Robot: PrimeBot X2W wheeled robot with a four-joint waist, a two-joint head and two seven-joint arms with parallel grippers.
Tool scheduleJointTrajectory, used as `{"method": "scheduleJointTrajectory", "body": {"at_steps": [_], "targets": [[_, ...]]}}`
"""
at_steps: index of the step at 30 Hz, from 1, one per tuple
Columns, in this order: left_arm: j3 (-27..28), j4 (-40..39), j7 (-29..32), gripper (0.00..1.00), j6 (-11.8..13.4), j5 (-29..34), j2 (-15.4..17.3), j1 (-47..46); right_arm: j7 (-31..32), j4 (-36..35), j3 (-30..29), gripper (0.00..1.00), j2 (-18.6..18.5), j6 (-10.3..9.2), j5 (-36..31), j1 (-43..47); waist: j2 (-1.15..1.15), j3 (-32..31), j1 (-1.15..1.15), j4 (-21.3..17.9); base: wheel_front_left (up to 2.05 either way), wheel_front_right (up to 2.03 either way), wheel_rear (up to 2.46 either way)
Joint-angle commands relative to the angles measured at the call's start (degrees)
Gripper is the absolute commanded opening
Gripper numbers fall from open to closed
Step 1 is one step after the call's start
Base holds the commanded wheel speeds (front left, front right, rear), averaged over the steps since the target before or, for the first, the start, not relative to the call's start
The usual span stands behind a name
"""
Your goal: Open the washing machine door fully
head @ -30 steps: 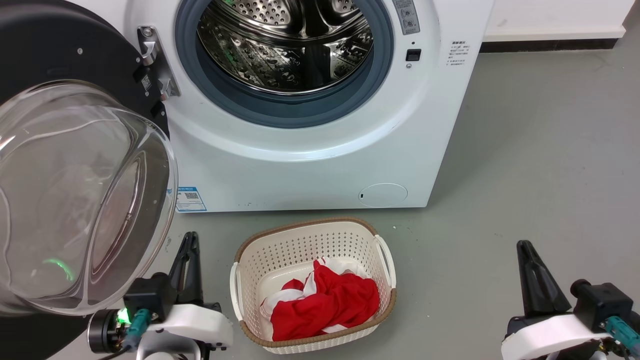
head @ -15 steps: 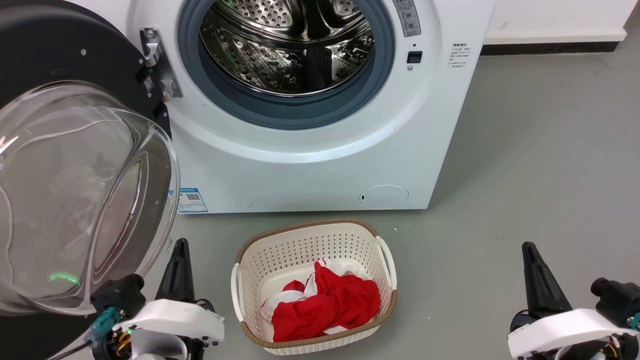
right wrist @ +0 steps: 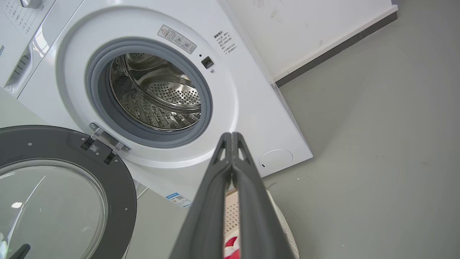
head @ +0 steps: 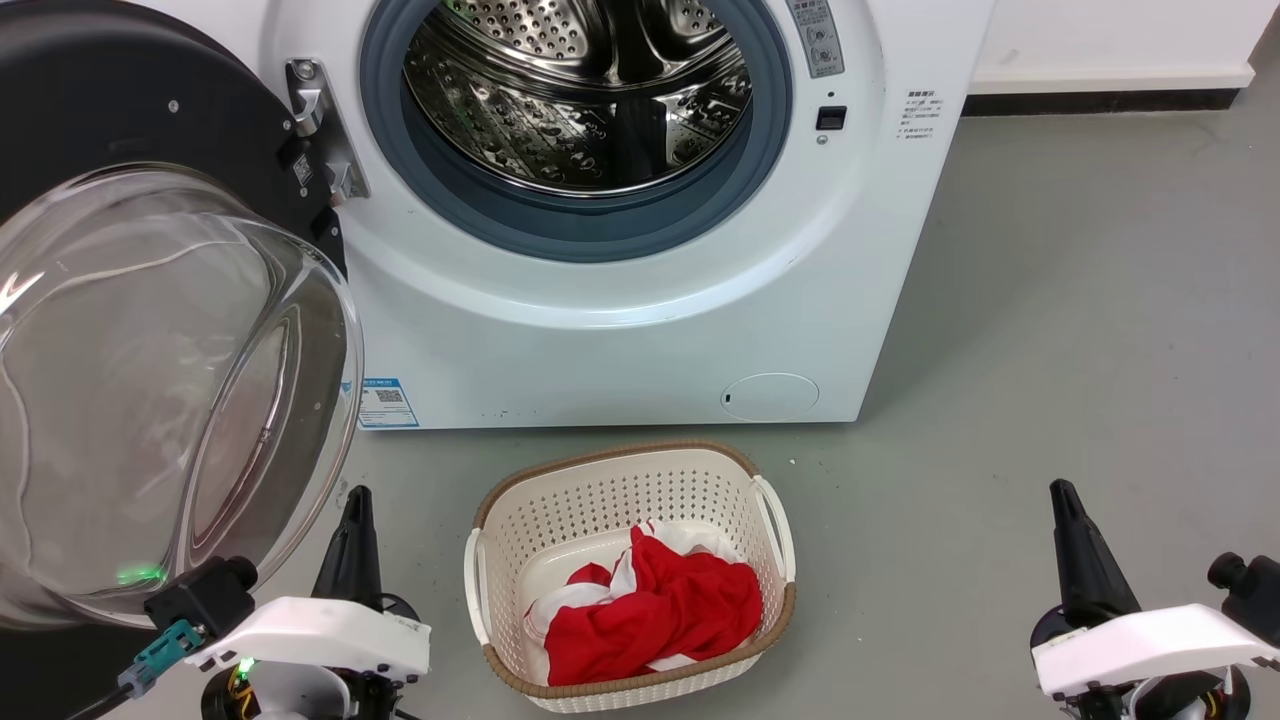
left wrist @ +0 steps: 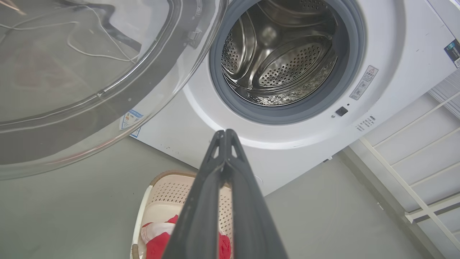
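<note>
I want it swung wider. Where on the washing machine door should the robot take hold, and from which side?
Probably the black rim of the washing machine door, not the glass bowl: that is smooth, bulging and too wide for the jaws. Take the rim's edge away from the hinge for leverage, coming with the left gripper from the bowl side.

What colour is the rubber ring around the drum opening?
The rubber ring is grey-blue; the head view shows it best.
</note>
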Motion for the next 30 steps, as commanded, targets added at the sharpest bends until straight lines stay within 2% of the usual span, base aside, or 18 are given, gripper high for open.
{"method": "scheduleJointTrajectory", "body": {"at_steps": [1, 30], "targets": [[0.4, -0.5, 0.4, 0.00, -0.3, -2.0, 0.1, -1.6, 0.3, -0.4, -0.1, 0.00, -0.5, -0.01, 2.2, -1.6, 0.00, 0.0, 0.00, 0.0, 0.00, 0.00, 0.00], [2.8, 0.6, 5.8, 0.00, -2.9, -23.4, -0.3, -2.0, 4.4, 2.3, -1.0, 0.00, -0.7, -0.01, 24.4, -3.6, 0.00, -0.7, 0.00, 0.4, 0.00, 0.00, 0.00]]}}
